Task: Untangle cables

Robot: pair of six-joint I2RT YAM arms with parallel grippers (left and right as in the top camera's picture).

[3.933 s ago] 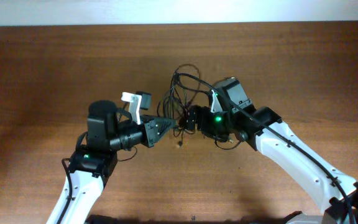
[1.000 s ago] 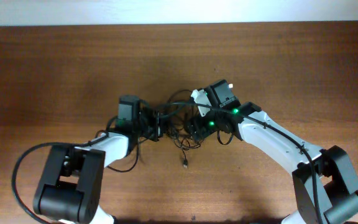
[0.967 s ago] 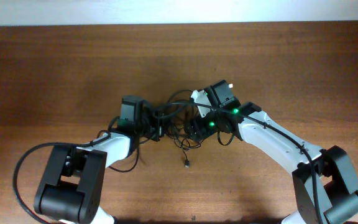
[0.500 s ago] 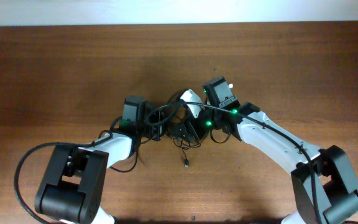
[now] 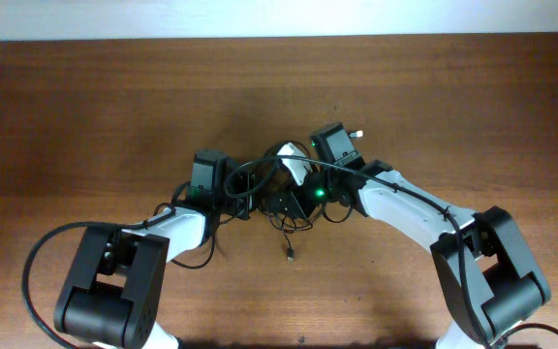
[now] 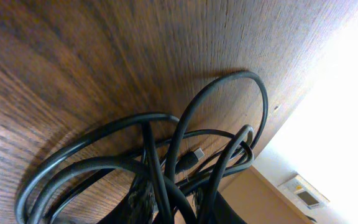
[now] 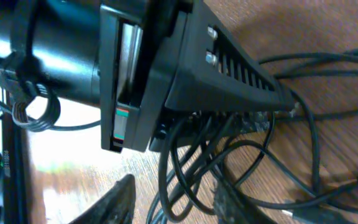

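The cables [image 5: 271,179] are thin black wires bunched at the table's middle, between my two grippers. One silvery plug end [image 5: 289,256] trails toward the front. My left gripper [image 5: 243,191] reaches in from the left; in the left wrist view its fingers [image 6: 143,200] press on strands of the cables [image 6: 166,149], partly open. My right gripper [image 5: 281,202] comes in from the right, close to the left one. In the right wrist view it [image 7: 169,208] stands open, with cable loops [image 7: 188,168] between its fingers and a gap at the left finger [image 7: 114,202].
The brown wooden table [image 5: 114,97] ends at a white wall along the far edge. A thicker black cord [image 5: 39,254] loops beside the left arm's base. The left gripper's black wedge-shaped finger [image 7: 229,62] fills the top of the right wrist view.
The right gripper has shifted left into the bunch, nearer the left gripper, and its jaws have narrowed. The left arm has moved well down.
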